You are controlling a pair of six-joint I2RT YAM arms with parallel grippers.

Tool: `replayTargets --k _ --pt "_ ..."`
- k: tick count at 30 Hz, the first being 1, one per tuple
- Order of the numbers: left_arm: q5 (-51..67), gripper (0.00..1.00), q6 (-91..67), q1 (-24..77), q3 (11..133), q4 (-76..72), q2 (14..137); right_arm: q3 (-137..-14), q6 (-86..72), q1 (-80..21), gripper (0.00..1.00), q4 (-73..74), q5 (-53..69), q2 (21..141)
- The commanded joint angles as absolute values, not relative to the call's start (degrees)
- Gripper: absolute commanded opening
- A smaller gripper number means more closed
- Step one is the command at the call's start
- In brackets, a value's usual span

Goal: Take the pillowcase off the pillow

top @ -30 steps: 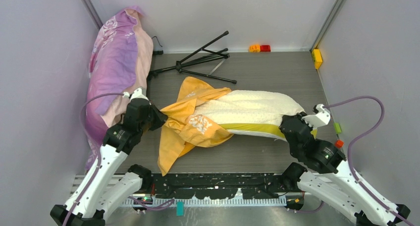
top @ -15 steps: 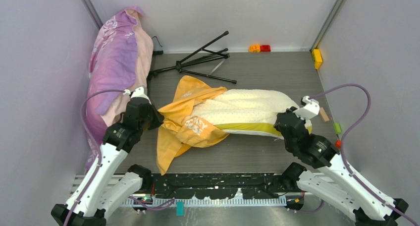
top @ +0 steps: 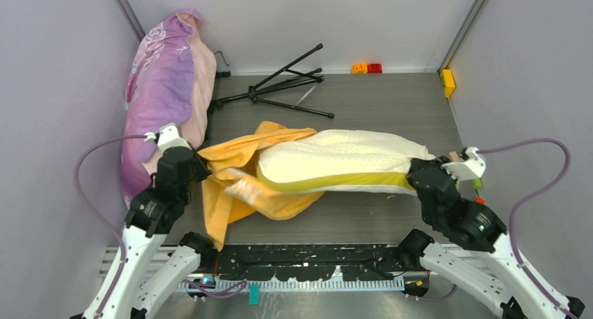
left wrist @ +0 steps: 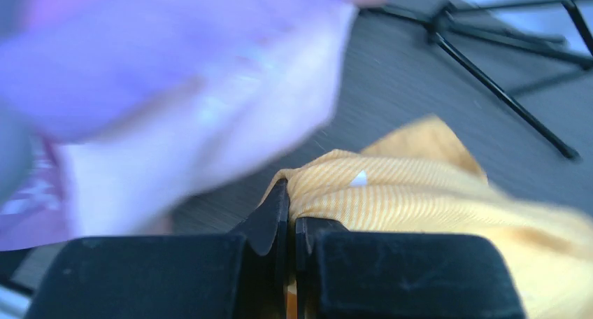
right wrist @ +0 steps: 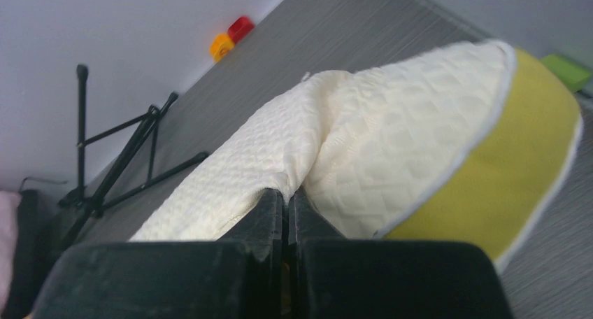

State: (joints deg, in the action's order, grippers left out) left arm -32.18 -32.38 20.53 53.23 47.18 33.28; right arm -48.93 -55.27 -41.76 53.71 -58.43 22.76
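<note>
The orange pillowcase point(top: 234, 182) lies bunched at the left end of the cream-white pillow point(top: 336, 158), which shows its yellow-olive side band point(top: 336, 182) and most of its length. My left gripper point(top: 198, 166) is shut on a fold of the pillowcase point(left wrist: 391, 193), stretching it leftward. My right gripper point(top: 418, 171) is shut on the pillow's right end, pinching its quilted cover point(right wrist: 363, 165) beside the yellow band point(right wrist: 517, 172).
A pink-purple floral pillow point(top: 164, 88) leans along the left wall, close behind my left gripper. A folded black tripod point(top: 280, 88) lies at the back. Small orange and red blocks point(top: 367, 68) and a yellow block point(top: 447, 81) sit by the back wall.
My left gripper has pulled the pillowcase further left, baring more of the pillow. My right gripper has moved right with the pillow's end, and the pillow now shows more of its yellow band.
</note>
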Motion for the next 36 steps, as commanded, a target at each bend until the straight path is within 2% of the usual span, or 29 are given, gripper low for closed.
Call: replayTargets --k 1,4,10,13,20,26,31,36 --pt "-47.5 0.0 -28.7 18.5 54.4 46.7 32.3 -46.5 -44.4 -39.7 0.0 45.6 -69.3 20.6" --pt "-44.5 0.0 -30.0 18.5 54.8 47.4 34.7 -44.9 -41.5 -39.7 0.0 41.8 -61.3 23.8" --pt "-22.1 0.0 -27.5 18.5 51.5 38.9 35.3 -46.2 -34.7 -39.7 0.0 36.6 -39.5 38.1" --pt "-18.3 0.0 -27.7 18.5 51.2 37.5 35.8 -48.9 -35.0 -39.7 0.01 38.5 -40.3 44.5" --pt "-14.3 0.0 -25.9 18.5 55.8 38.3 38.4 -54.9 -32.6 -37.9 0.0 40.2 -55.6 50.1" --pt "-8.0 0.0 -27.3 18.5 62.3 34.8 44.3 -68.1 -27.8 -28.7 0.0 36.0 -42.2 57.7" --pt "-1.2 0.0 -30.3 18.5 71.9 31.6 54.8 -80.7 -25.3 -22.9 0.0 36.1 -38.7 67.8" --pt "3.2 0.0 -32.4 18.5 85.4 28.1 67.9 -95.8 -21.8 -13.9 0.0 37.7 -29.7 78.1"
